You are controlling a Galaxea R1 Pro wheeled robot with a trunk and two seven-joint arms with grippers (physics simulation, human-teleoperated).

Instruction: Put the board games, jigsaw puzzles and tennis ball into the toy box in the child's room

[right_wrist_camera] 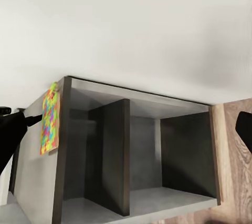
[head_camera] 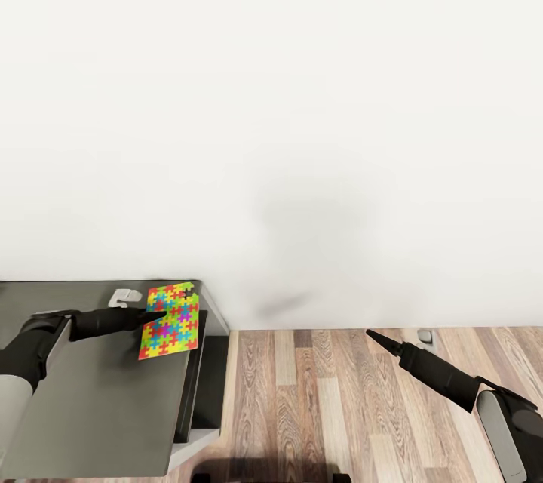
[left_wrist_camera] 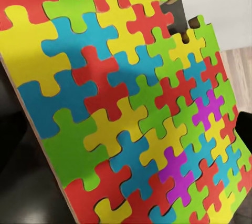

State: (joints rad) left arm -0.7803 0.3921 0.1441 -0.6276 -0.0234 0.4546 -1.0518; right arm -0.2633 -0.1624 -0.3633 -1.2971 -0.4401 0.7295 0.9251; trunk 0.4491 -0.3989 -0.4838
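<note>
Multicoloured jigsaw puzzle (head_camera: 170,320) in left pincer (head_camera: 151,319)

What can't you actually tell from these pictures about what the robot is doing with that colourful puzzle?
- Left gripper, head view: its tips meet the jigsaw puzzle; whether it grips the puzzle is too small to tell.
- Puzzle's far edges, left wrist view: cut off by the frame.
- Small white part of the left arm, by its gripper: too small to identify.
- Right gripper: seen side-on, so open or shut is unclear.
</note>
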